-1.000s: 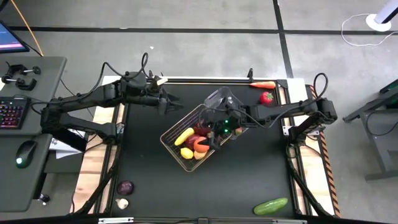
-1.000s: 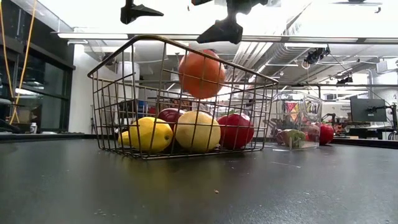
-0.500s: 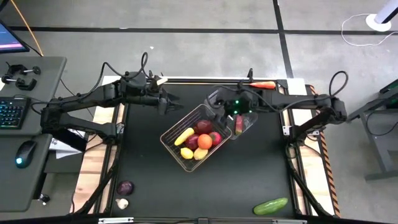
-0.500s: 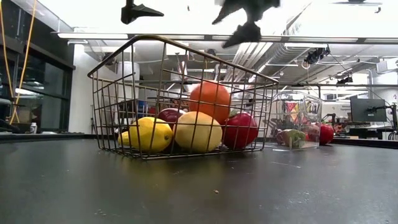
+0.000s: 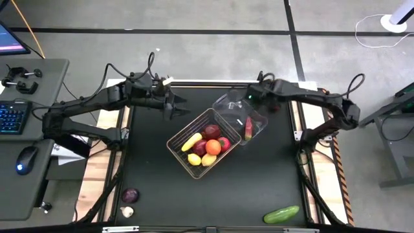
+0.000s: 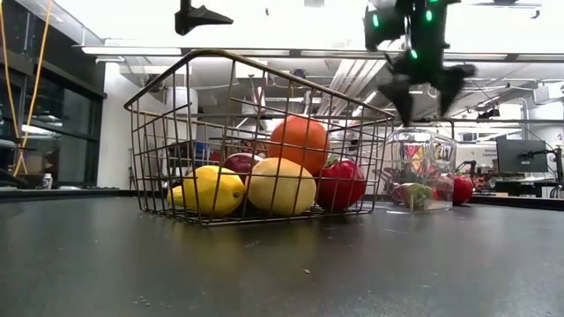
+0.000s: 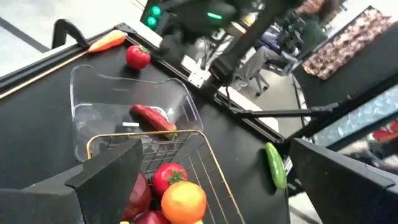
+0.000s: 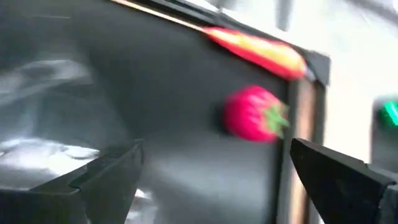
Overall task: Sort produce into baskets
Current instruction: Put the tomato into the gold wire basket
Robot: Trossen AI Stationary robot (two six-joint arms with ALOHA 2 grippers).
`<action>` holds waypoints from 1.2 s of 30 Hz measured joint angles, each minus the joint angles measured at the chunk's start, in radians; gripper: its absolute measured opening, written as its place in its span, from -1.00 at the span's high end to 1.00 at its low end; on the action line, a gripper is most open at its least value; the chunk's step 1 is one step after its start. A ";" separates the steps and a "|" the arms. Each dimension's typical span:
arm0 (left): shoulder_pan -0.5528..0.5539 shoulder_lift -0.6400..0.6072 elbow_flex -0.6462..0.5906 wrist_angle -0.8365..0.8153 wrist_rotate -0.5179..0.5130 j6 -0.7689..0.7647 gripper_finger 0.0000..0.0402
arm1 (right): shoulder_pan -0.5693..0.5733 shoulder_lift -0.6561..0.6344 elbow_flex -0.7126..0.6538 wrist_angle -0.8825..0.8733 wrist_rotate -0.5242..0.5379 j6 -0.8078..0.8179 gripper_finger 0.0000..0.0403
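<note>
The wire-mesh basket (image 5: 200, 144) stands mid-table and holds an orange (image 5: 213, 147), lemons, red apples and a banana. The orange lies on top of the other fruit (image 6: 298, 143). The clear tub (image 5: 233, 107) stands beside the basket on its far right and holds a red pepper-like piece (image 5: 248, 127). My right gripper (image 5: 257, 100) is open and empty, raised over the tub's far side (image 6: 419, 88). Ahead of it lie a red strawberry-like fruit (image 8: 255, 115) and an orange carrot (image 8: 255, 46) by the far edge. My left gripper (image 5: 174, 103) is open and empty, raised left of the tub.
A purple onion (image 5: 130, 195) and white garlic (image 5: 127, 211) lie at the near left corner. A green cucumber (image 5: 282, 214) lies at the near right. A raised rail runs along the table's far edge (image 7: 68, 28). Bare table lies between the basket and the near edge.
The orange has dropped from under my right gripper into the basket and now rests on the other fruit. My right gripper has gone from over the basket toward the table's far right, over the clear tub and toward the strawberry-like fruit and the carrot.
</note>
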 joint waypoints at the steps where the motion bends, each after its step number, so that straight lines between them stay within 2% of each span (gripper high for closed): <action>1: 0.005 0.000 0.000 -0.004 0.013 0.012 -0.97 | -0.047 0.000 -0.021 -0.011 -0.012 0.029 -0.95; 3: 0.015 0.000 0.000 -0.019 0.024 0.034 -0.97 | -0.143 -0.001 -0.066 0.011 -0.060 0.072 -0.95; 7: 0.027 0.000 0.000 -0.058 0.026 0.048 -0.97 | -0.285 -0.001 -0.151 0.163 -0.149 0.091 -0.95; 14: 0.029 0.000 0.000 -0.082 0.026 0.032 -0.97 | -0.431 -0.001 -0.247 0.260 -0.109 0.259 -0.95; 22: 0.029 0.000 0.000 -0.080 -0.058 0.020 -0.97 | -0.497 0.002 -0.343 0.471 -0.163 0.291 -0.95; 26: 0.029 0.000 0.000 -0.080 -0.064 0.005 -0.97 | -0.515 0.010 -0.397 0.492 -0.189 0.354 -0.95; 32: 0.029 0.004 0.000 -0.078 -0.089 0.003 -0.97 | -0.523 0.010 -0.490 0.659 -0.278 0.357 -0.95; 36: 0.029 0.004 0.000 -0.078 -0.105 -0.006 -0.97 | -0.523 0.011 -0.511 0.670 -0.258 0.351 -0.95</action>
